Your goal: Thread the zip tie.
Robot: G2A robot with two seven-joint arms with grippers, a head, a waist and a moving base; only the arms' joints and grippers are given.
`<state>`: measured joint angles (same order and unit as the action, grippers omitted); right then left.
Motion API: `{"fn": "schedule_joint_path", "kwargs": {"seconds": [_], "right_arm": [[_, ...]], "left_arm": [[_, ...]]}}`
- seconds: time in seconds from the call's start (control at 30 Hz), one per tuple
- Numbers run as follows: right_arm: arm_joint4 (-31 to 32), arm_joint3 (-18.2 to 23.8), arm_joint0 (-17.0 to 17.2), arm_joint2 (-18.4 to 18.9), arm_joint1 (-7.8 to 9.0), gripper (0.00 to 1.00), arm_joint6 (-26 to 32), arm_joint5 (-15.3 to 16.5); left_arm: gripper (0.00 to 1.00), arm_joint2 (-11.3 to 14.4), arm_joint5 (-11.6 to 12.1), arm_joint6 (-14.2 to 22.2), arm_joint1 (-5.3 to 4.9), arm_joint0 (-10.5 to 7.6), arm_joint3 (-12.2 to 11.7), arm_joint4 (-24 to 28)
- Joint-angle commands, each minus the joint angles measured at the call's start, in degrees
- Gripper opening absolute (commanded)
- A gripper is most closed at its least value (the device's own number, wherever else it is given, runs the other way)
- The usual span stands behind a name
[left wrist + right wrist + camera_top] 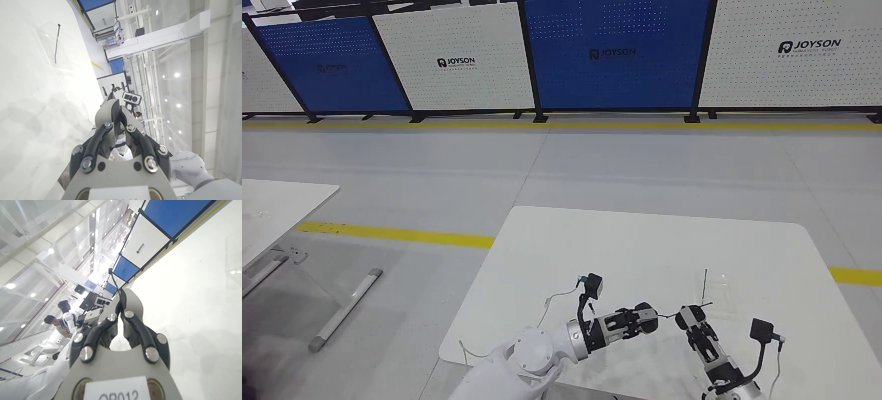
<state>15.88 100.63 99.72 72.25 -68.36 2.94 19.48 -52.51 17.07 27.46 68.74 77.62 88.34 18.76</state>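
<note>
My right gripper (120, 296) is shut on a thin black zip tie (114, 280); the strap curves out past the fingertips and ends in a small head in the air. In the top view the right gripper (689, 318) and the left gripper (649, 318) hover close together over the near part of the white table (642, 250), tips facing each other. The left gripper (118, 110) has its pads pressed together, and the same strap seems to run between them. A second black zip tie (56, 43) lies on a clear flat tray (43, 39), also visible as the zip tie (705, 285) beyond the right gripper.
The clear tray (724, 295) sits on the table's right half, just past the grippers. The table's near edge (457, 345) is close to both arms. A second white table (282, 200) stands off to the left across the floor.
</note>
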Motion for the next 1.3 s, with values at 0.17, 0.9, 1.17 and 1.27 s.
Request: {"fn": "schedule_joint_path", "kwargs": {"seconds": [0.17,0.9,1.17,1.27], "right_arm": [[-0.2,0.0,0.1,0.1,-0.04,0.0,-0.4,0.0],[0.9,-0.5,0.0,0.1,-0.34,0.0,-1.1,-0.5],[0.0,-0.2,-0.2,-0.1,-0.71,0.0,-2.9,-2.4],[-0.2,-0.1,-0.2,-0.1,-0.8,0.0,-3.1,-2.8]], "left_arm": [[0.0,-0.1,-0.3,-0.3,-0.08,0.0,0.0,-0.2],[0.32,0.3,-1.4,-1.0,-0.16,-0.2,0.2,-1.3],[0.34,0.7,-1.8,-6.9,-0.24,0.65,1.8,-8.7],[0.36,1.2,-2.6,-9.0,-0.25,1.08,2.8,-12.2]]}}
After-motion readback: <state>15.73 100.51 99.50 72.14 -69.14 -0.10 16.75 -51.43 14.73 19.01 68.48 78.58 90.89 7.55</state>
